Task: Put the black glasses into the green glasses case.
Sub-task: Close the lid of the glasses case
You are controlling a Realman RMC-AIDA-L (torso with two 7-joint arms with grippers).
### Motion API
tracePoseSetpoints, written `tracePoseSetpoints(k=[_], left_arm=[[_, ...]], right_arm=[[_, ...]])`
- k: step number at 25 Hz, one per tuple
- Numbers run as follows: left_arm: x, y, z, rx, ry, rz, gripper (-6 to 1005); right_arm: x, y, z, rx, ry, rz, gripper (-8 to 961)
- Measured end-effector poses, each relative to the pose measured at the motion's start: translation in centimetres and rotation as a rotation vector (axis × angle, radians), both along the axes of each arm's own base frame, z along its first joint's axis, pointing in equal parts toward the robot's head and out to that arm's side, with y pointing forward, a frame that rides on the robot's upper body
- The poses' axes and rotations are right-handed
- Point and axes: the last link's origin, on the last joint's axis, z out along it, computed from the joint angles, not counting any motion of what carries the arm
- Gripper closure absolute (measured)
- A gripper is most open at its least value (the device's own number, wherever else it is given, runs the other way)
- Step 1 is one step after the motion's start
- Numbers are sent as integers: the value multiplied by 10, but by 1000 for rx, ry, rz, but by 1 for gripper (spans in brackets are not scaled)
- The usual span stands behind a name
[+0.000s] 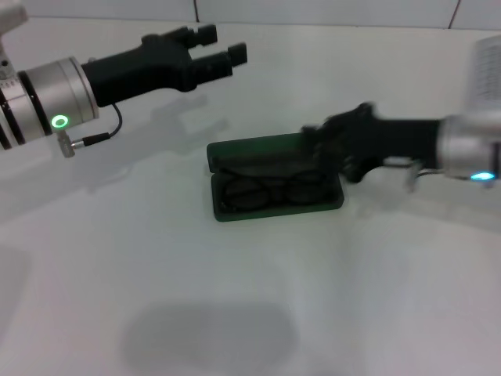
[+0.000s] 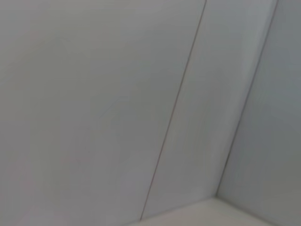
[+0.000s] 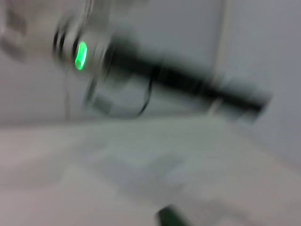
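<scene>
The green glasses case (image 1: 275, 205) lies open in the middle of the white table, its lid (image 1: 258, 148) tipped back on the far side. The black glasses (image 1: 270, 190) lie inside the case's tray, lenses side by side. My right gripper (image 1: 330, 139) reaches in from the right, at the right end of the lid and just above the case; it is blurred. My left gripper (image 1: 223, 45) hangs in the air beyond the left end of the case, open and empty. A green corner of the case (image 3: 170, 217) shows in the right wrist view.
The white table (image 1: 235, 313) runs out in front of the case, with a wall at its far edge (image 1: 329, 12). The left wrist view shows wall panels (image 2: 141, 94) and a strip of the table. The right wrist view shows the left arm (image 3: 178, 77), blurred.
</scene>
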Motion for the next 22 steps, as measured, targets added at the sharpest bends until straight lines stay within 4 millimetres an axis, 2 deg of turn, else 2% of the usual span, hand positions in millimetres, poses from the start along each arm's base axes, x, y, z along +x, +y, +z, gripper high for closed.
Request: tracePoseSetpoints(k=[4, 6, 9, 16, 22], left_arm=[[-4, 7, -6, -56, 71, 62, 213], [-1, 12, -17, -104, 150, 68, 213], [10, 17, -32, -147, 228, 44, 213], [26, 25, -49, -200, 345, 24, 213], [33, 29, -52, -205, 352, 14, 213]], right_arm=[[26, 0, 54, 113, 158, -82, 787], [44, -2, 81, 210, 245, -145, 787], [63, -8, 103, 302, 312, -190, 788], [71, -14, 105, 319, 314, -206, 788], [72, -14, 103, 318, 306, -205, 787]])
